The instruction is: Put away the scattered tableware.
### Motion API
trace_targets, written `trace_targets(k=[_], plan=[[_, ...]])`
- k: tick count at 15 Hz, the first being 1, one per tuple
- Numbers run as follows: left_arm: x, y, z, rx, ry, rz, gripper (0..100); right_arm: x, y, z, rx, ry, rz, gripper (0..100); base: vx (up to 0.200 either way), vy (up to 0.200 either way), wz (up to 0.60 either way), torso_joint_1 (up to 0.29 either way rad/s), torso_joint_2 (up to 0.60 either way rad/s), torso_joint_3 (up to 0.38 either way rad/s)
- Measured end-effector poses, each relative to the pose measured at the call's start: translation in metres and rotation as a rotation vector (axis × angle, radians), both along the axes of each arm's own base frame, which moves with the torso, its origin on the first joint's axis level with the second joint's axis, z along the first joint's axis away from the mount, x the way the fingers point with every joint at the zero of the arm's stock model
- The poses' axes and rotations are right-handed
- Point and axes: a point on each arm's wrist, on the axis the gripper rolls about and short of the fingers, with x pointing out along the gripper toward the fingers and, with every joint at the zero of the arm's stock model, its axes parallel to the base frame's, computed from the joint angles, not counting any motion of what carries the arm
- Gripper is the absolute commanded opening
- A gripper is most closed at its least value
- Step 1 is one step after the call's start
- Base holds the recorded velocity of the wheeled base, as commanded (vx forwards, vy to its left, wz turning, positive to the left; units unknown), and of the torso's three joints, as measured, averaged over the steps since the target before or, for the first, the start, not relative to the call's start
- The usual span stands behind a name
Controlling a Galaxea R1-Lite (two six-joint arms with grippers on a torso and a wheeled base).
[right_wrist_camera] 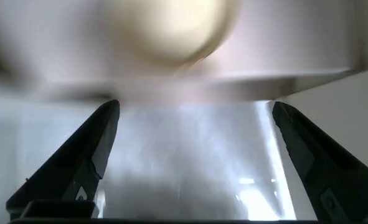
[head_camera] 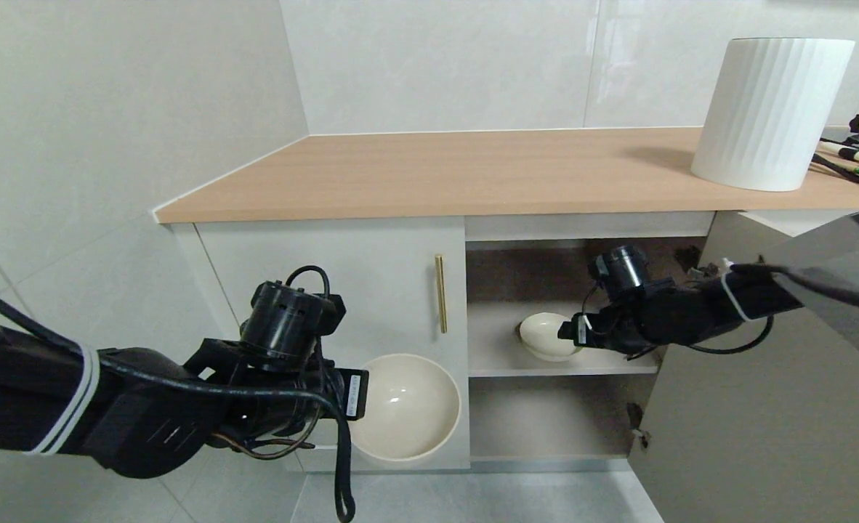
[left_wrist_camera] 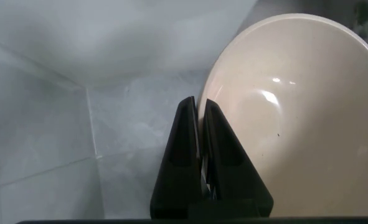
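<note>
Just two: held bowl (head_camera: 408,407); shelved bowl (head_camera: 542,335).

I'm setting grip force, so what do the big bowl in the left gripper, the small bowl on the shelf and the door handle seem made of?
The big bowl looks like glazed ceramic, cream and glossy, with sharp highlights inside; hard plastic is possible. The small bowl has the same cream look, probably the same material. The door handle is a slim gold-toned bar, apparently metal.
</note>
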Motion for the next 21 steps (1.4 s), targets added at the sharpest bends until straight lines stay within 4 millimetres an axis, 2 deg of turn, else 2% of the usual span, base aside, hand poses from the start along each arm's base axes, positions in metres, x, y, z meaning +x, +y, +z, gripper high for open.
trace_targets(k=[3, 5, 7, 9, 12, 19, 20, 21], plan=[[0.018, -0.016, 0.000, -0.003, -0.022, -0.022, 0, -0.056, 0.004, 0.052, 0.084, -0.023, 0.214, 100, 0.000, 0.000, 0.00, 0.000, 0.00, 0.000], [0.031, -0.031, 0.000, -0.003, -0.046, -0.038, 0, -0.093, 0.009, 0.072, 0.104, 0.030, 0.333, 100, 0.000, 0.000, 0.00, 0.000, 0.00, 0.000], [0.032, -0.044, -0.004, 0.006, -0.055, -0.021, 0, -0.114, 0.020, 0.083, 0.116, 0.041, 0.410, 100, 0.000, 0.000, 0.00, 0.000, 0.00, 0.000], [0.029, -0.055, -0.006, 0.002, -0.055, -0.039, 0, -0.120, 0.030, 0.087, 0.133, 0.039, 0.453, 100, 0.000, 0.000, 0.00, 0.000, 0.00, 0.000], [0.022, -0.073, -0.007, -0.012, -0.061, -0.064, 0, -0.122, 0.044, 0.078, 0.125, 0.068, 0.489, 100, 0.000, 0.000, 0.00, 0.000, 0.00, 0.000], [0.017, -0.085, -0.002, -0.033, -0.095, -0.092, 0, -0.110, 0.064, 0.054, 0.118, 0.129, 0.485, 100, 0.000, 0.000, 0.00, 0.000, 0.00, 0.000], [0.016, -0.086, -0.002, -0.034, -0.097, -0.096, 0, -0.107, 0.066, 0.052, 0.122, 0.134, 0.477, 0, 0.000, 0.000, 0.00, 0.000, 0.00, 0.000], [0.015, -0.086, -0.001, -0.033, -0.098, -0.095, 0, -0.105, 0.067, 0.050, 0.121, 0.137, 0.474, 0, 0.000, 0.000, 0.00, 0.000, 0.00, 0.000]])
